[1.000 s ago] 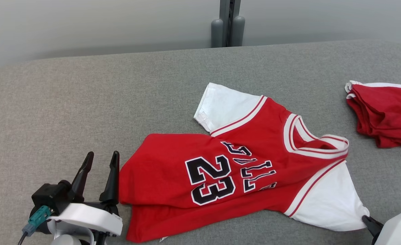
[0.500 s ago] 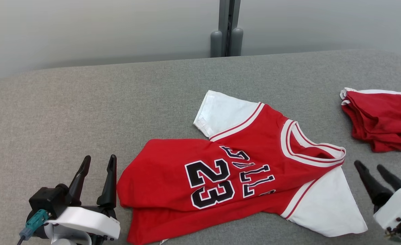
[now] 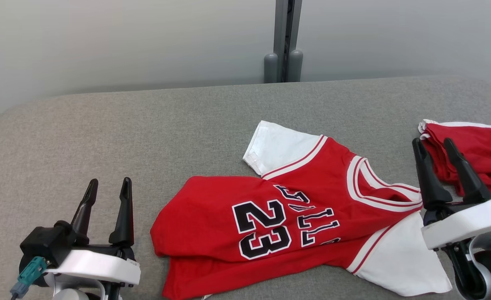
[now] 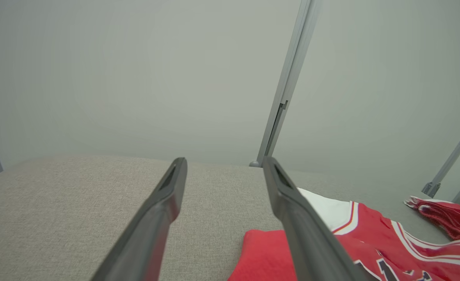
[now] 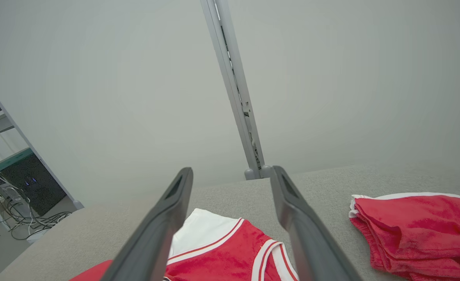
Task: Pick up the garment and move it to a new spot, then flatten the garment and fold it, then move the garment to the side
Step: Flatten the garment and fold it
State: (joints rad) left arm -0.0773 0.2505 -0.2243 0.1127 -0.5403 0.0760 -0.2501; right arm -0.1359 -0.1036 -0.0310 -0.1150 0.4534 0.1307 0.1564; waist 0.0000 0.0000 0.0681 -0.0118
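- Left gripper (image 3: pixel 108 182): at the near left of the grey padded table (image 3: pixel 145 121). Fingers apart with nothing between them, tips pointing at the far wall. Its own wrist view shows bare table in the gap.
- It sits just beside the hem end of the jersey (image 3: pixel 295 200), with a strip of table between them. No contact.
- Jersey: on the table, centre to right, lying sideways and face up. Hem points left, V-neck points right. It is red with white sleeves and a black "23".
- It is not flat: there is a crease across the body, and a lower layer sticks out along the near hem. One sleeve points to the far side. The other points to the near right corner.
- Right gripper (image 3: pixel 432 142): at the near right, fingers spread and holding nothing. In the head view its tips overlap the left side of the folded red garment (image 3: pixel 482 150).
- Its white wrist housing overlaps the near sleeve in that view. Can't tell if it touches.
- Folded red garment: at the right edge, white trim, well clear of the jersey.
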